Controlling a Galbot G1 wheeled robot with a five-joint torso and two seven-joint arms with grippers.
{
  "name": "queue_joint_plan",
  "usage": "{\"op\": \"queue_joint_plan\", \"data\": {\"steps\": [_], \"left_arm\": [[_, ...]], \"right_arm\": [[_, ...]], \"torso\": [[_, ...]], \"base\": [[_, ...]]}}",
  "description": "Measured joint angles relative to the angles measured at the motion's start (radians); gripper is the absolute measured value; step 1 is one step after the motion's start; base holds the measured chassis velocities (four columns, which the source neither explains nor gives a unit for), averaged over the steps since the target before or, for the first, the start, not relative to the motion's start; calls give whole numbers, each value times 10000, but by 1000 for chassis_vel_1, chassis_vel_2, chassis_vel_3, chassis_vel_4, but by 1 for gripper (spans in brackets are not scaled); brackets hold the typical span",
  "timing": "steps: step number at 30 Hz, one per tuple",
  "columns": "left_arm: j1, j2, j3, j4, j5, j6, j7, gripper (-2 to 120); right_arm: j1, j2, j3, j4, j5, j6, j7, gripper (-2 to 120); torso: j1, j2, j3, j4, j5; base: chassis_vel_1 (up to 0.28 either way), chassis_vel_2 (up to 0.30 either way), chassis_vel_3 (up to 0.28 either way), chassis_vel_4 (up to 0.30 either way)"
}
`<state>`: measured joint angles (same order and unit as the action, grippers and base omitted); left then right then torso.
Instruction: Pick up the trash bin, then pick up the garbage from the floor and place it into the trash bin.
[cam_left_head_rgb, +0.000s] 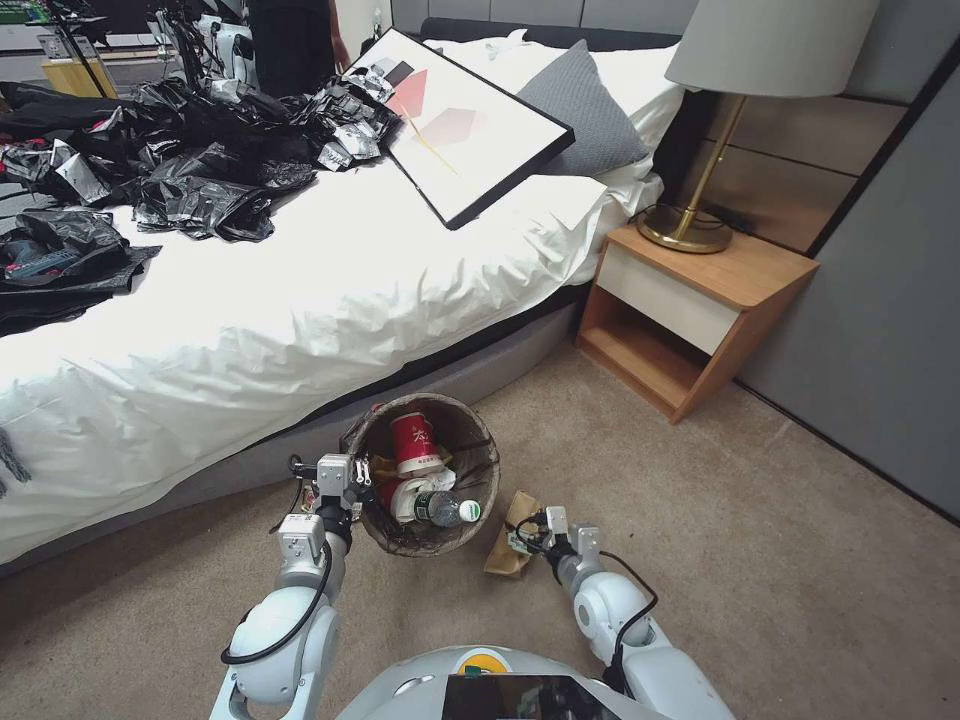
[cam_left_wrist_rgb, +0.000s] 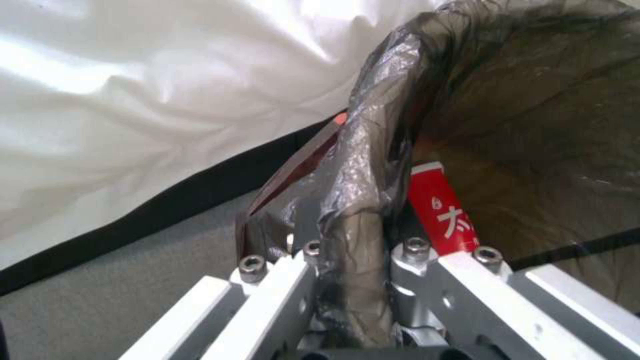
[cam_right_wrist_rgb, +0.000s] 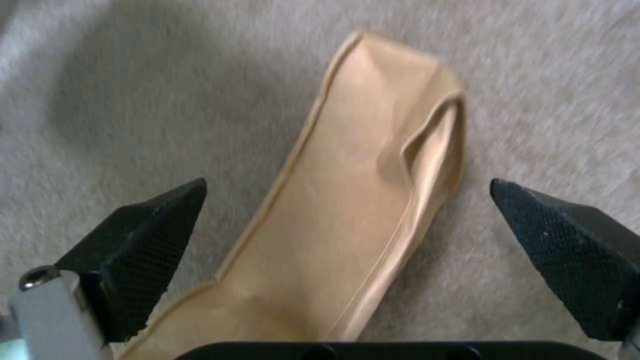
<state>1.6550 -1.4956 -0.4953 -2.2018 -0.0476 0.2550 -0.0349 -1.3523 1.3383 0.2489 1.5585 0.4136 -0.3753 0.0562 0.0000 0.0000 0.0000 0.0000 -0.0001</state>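
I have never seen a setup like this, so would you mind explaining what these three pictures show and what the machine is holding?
This is a wheeled robot with two arms, seen through three cameras. The wide picture comes from its head, looking down at a carpeted bedroom floor beside a bed. The other two come from cameras on its wrists.

The left gripper is shut on the rim of the trash bin, pinching its dark bag liner; the left wrist picture shows this close up. Inside the bin lie a red paper cup and a clear bottle.

The right gripper is open, hovering over a brown paper bag flat on the carpet. In the right wrist picture its two black fingertips sit either side of the bag.
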Motion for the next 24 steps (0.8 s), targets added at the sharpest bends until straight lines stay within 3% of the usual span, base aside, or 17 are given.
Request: {"op": "queue_joint_plan", "data": {"steps": [12,24], "left_arm": [[26,-21,14,-1,47,-4,6,3],[14,-28,27,57,61,-10,4,3]], "right_arm": [[484,243,-134,-1163,-303,444,-173,100],[644,305,-53,-1601,-526,848,-307,60]], "torso": [[0,0,0,0,0],[0,0,0,0,1]], "base": [[0,0,0,0],[0,0,0,0]]}}
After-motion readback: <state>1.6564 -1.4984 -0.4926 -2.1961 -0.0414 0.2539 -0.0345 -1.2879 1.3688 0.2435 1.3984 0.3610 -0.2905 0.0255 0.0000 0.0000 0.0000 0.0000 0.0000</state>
